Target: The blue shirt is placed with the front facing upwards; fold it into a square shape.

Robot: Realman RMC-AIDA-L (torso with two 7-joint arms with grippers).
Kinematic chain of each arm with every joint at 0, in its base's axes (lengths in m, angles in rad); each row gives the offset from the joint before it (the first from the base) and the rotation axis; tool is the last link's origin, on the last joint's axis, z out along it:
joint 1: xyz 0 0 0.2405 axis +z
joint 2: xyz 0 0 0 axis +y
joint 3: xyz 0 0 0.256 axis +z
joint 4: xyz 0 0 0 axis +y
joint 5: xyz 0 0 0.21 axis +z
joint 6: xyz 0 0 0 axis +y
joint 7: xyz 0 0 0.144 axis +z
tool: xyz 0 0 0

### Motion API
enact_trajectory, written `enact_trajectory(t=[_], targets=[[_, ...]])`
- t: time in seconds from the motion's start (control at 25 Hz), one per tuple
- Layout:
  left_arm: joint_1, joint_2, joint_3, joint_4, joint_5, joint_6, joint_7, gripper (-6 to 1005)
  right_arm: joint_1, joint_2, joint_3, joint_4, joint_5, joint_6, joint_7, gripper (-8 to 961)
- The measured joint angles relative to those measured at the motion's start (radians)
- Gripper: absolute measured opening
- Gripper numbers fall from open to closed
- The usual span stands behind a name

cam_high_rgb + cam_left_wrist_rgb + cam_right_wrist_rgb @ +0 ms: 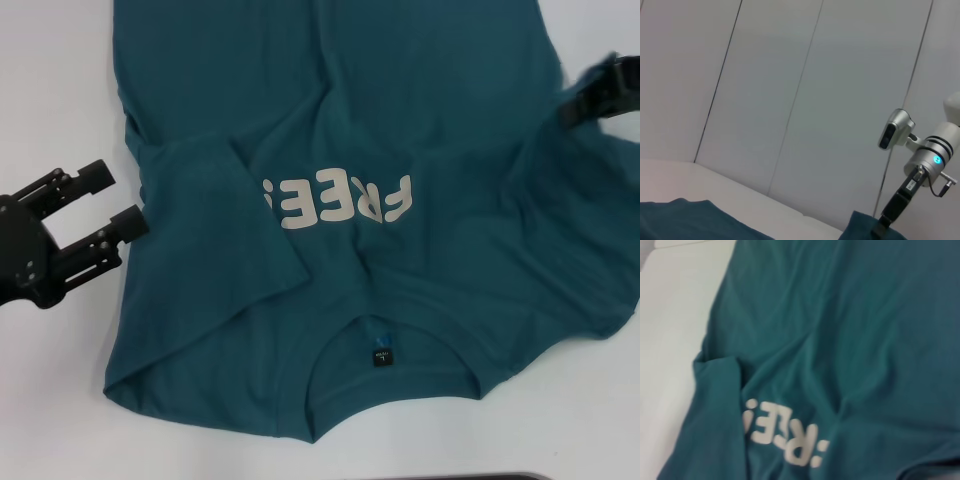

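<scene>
The blue shirt (400,120) lies face up on the white table, collar and black neck tag (381,352) nearest me. Off-white letters (340,205) cross the chest. The sleeve on my left side (210,230) is folded inward and covers the end of the lettering. My left gripper (115,200) is open, just off the shirt's left edge, with nothing between its fingers. My right gripper (600,92) hangs over the shirt's far right edge. In the left wrist view the right gripper (885,225) meets a raised bit of shirt (860,225). The right wrist view looks down on the shirt (850,330) and letters (785,437).
Bare white table (50,80) shows left of the shirt and along the near edge. A dark strip (500,476) marks the table's front edge. A pale panelled wall (790,100) stands behind the table.
</scene>
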Motion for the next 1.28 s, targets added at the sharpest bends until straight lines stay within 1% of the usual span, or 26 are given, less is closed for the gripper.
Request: enact_trajectory(t=[0.28, 0.4, 0.56, 0.72, 0.84, 1.12, 1.28], targets=[[0.007, 0.0, -0.018, 0.0, -0.018, 0.0, 0.0, 721, 0.019, 0.056, -0.007, 0.088, 0.021, 0.056, -0.006, 22], [0.009, 0.0, -0.025, 0.003, -0.024, 0.0, 0.001, 721, 0.013, 0.069, -0.004, 0.111, 0.058, 0.097, -0.007, 23], [0.011, 0.0, -0.026, 0.012, -0.034, -0.001, 0.004, 721, -0.009, 0.078, 0.0, 0.172, 0.161, 0.172, -0.01, 23], [0.013, 0.0, -0.036, 0.013, -0.042, -0.002, 0.004, 721, -0.029, 0.079, -0.002, 0.24, 0.228, 0.235, -0.027, 23], [0.014, 0.0, -0.049, 0.013, -0.047, -0.001, 0.002, 721, -0.033, 0.079, -0.006, 0.258, 0.24, 0.242, -0.037, 23], [0.016, 0.0, -0.054, 0.013, -0.05, -0.001, 0.001, 720, -0.034, 0.079, -0.011, 0.259, 0.243, 0.208, -0.066, 23], [0.018, 0.001, -0.067, 0.021, -0.05, -0.001, 0.0, 721, -0.03, 0.072, -0.005, 0.259, 0.251, 0.181, -0.065, 151]])
